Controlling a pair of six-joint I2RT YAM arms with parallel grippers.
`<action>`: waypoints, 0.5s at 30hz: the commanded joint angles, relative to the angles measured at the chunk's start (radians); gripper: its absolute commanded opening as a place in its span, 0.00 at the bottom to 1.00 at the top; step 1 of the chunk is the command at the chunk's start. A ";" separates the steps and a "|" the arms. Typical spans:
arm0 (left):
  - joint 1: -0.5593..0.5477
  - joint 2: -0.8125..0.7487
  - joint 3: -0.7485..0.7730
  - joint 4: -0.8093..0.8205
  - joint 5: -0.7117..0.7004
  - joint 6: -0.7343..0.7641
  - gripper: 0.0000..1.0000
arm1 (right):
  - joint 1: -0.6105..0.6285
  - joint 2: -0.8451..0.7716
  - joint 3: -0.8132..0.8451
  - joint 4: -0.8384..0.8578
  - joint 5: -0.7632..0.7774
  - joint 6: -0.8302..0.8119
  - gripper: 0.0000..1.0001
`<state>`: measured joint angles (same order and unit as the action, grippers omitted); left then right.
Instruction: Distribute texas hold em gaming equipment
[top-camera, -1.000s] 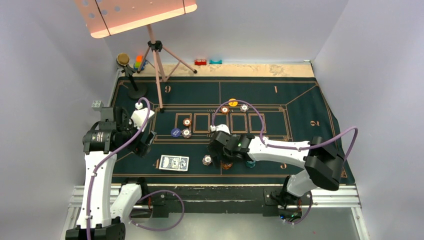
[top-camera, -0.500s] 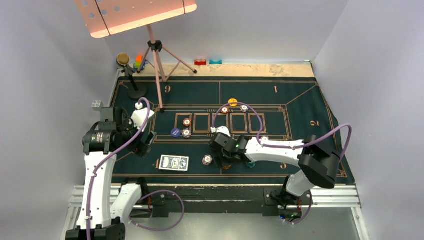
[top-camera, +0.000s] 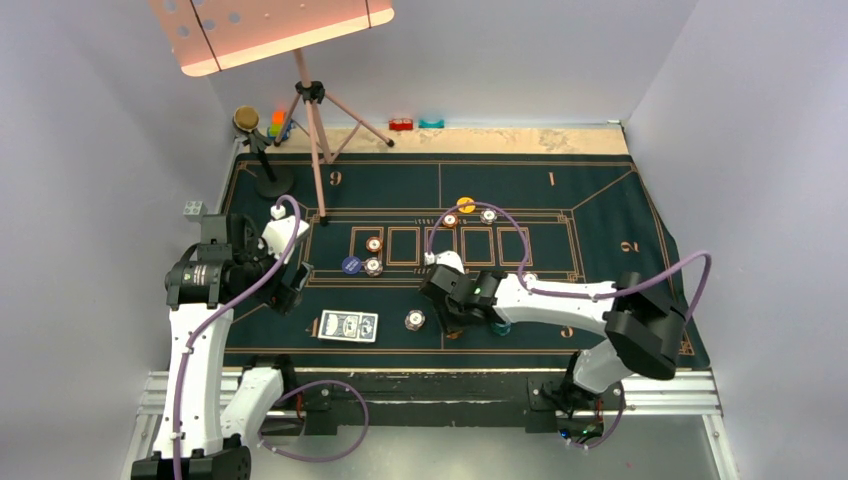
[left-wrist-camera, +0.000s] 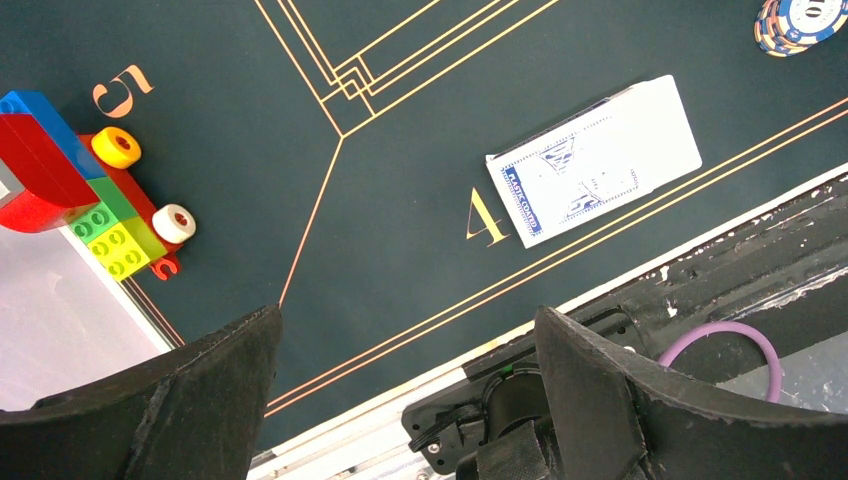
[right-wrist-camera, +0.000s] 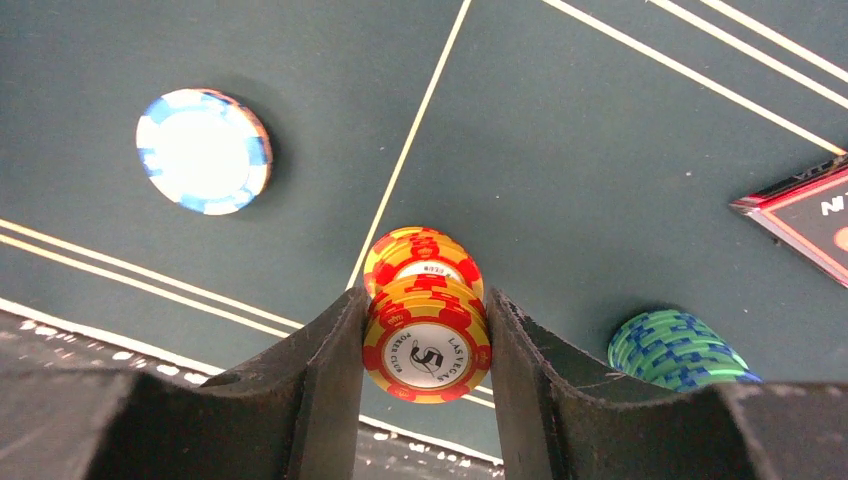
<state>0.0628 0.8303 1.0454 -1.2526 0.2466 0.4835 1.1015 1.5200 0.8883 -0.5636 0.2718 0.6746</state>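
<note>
My right gripper (right-wrist-camera: 425, 297) is shut on a short stack of orange poker chips (right-wrist-camera: 428, 345), both fingers pressing its edges. More orange chips (right-wrist-camera: 420, 258) lie on the mat just beyond. A white-and-blue chip stack (right-wrist-camera: 204, 151) sits to the left and teal chips (right-wrist-camera: 676, 349) to the right. The blue-backed playing cards (top-camera: 348, 325) lie near the mat's front edge, also in the left wrist view as cards (left-wrist-camera: 595, 160). My left gripper (left-wrist-camera: 405, 315) hangs open over the mat's left corner, holding nothing.
Chips and a blue disc (top-camera: 350, 265) lie by the centre boxes; a yellow disc (top-camera: 465, 204) with chips sits further back. Toy blocks (left-wrist-camera: 70, 180) stand at the mat's left edge. A tripod stand (top-camera: 312, 130) and a red-edged marker (right-wrist-camera: 800, 215) are nearby.
The right gripper's jaws have closed from wide open onto the orange chips. The left arm has not moved.
</note>
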 joint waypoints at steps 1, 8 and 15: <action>-0.005 0.004 0.024 0.004 0.004 0.014 1.00 | 0.006 -0.091 0.077 -0.052 0.031 0.010 0.34; -0.005 0.006 0.028 0.005 0.002 0.018 1.00 | -0.123 -0.191 0.087 -0.114 0.060 0.008 0.28; -0.005 0.010 0.030 0.007 -0.002 0.023 1.00 | -0.482 -0.355 -0.064 -0.123 0.059 -0.022 0.27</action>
<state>0.0628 0.8387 1.0454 -1.2526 0.2459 0.4911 0.7559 1.2469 0.9009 -0.6426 0.2955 0.6632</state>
